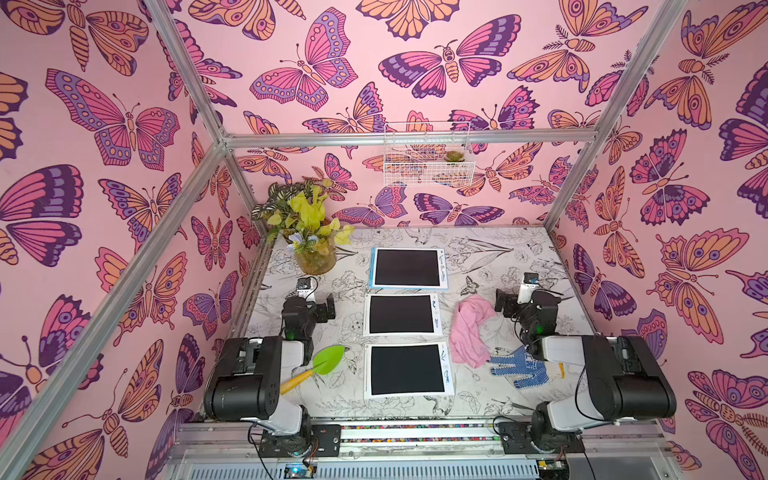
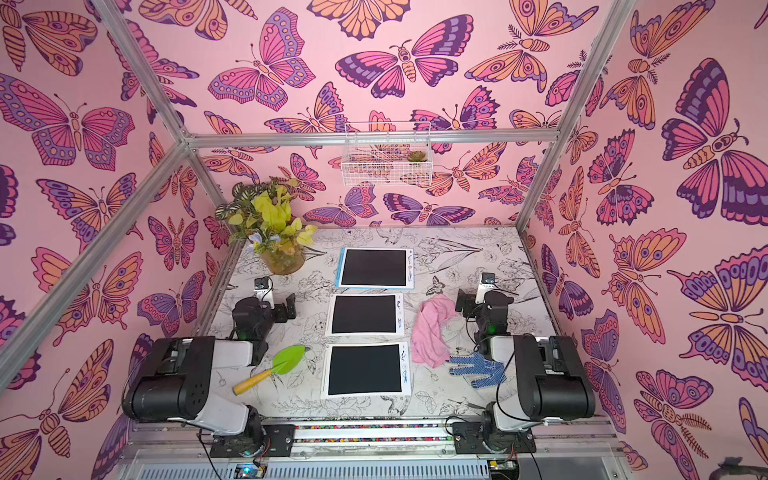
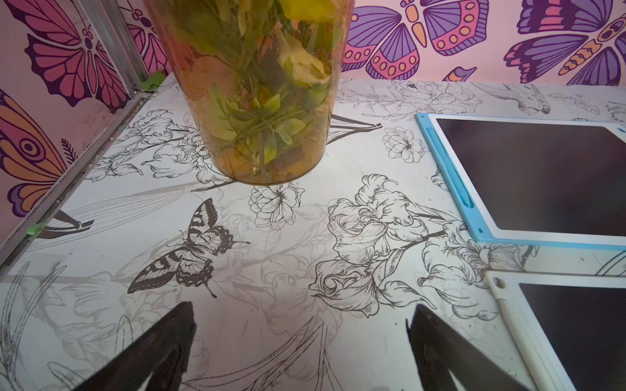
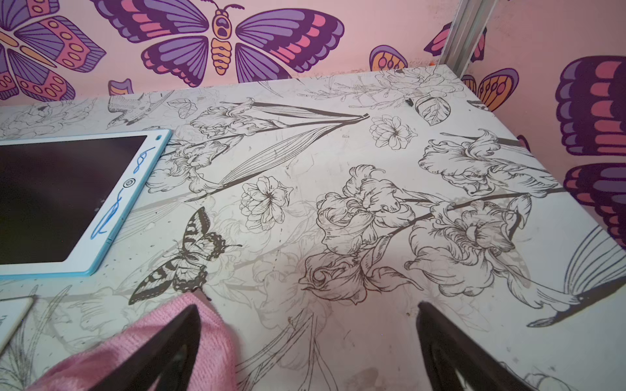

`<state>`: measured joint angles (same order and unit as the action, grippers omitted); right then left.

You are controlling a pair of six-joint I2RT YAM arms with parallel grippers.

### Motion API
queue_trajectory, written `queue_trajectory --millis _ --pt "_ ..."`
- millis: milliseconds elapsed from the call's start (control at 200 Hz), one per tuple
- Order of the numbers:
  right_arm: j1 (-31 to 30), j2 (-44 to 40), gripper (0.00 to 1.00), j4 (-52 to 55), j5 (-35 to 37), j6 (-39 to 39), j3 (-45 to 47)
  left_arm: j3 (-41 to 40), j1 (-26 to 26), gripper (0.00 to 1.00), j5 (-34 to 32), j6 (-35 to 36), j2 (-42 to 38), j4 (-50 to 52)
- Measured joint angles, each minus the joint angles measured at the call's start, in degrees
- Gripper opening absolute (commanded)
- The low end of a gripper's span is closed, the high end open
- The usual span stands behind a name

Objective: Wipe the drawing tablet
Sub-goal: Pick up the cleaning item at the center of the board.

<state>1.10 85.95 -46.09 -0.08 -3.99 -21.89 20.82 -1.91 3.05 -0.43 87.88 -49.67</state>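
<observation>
- Pink butterfly walls [image 1: 124, 124] enclose my flower-sketched worktop [image 1: 519, 266].
- Three black-screened drawing tablets [image 1: 401, 314], blue scribbles on right margins, form a column at centre frame.
- Pink cloth [image 1: 471, 328] lies just right of them.
- Left hand [image 3: 303, 306] and right hand [image 4: 306, 304]: fingers spread, empty.

The left gripper [image 3: 303, 309] and right gripper [image 4: 308, 306] hang low, jaws spread wide, apparently holding nothing.

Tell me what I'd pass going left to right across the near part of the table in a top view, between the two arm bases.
From the left: green trowel → nearest drawing tablet → pink cloth → blue dotted glove.
</observation>
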Motion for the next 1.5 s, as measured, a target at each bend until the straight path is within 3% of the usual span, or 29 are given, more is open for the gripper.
queue_trajectory --millis 931,1187,1307,1387,1497 --pt "0.0 -0.6 0.99 2.2 0.5 -0.1 -0.8 0.0 0.5 1.0 -1.7 0.0 -1.0 0.7" --pt "-0.6 -9.9 0.99 18.3 3.2 -2.3 -15.2 1.4 5.9 1.0 -9.8 1.6 -15.8 8.1" --pt "-3.9 -13.1 0.99 27.3 6.3 -6.5 -26.9 6.2 9.3 1.0 -15.1 0.7 -21.6 12.7" --pt "-5.3 -13.6 1.0 34.9 7.5 -14.5 -36.4 14.1 11.7 1.0 -18.6 -6.3 -25.3 22.2" --pt "-4.5 -14.0 0.99 44.4 7.1 -26.4 -43.7 22.1 11.2 1.0 -17.7 -20.0 -30.6 33.1"
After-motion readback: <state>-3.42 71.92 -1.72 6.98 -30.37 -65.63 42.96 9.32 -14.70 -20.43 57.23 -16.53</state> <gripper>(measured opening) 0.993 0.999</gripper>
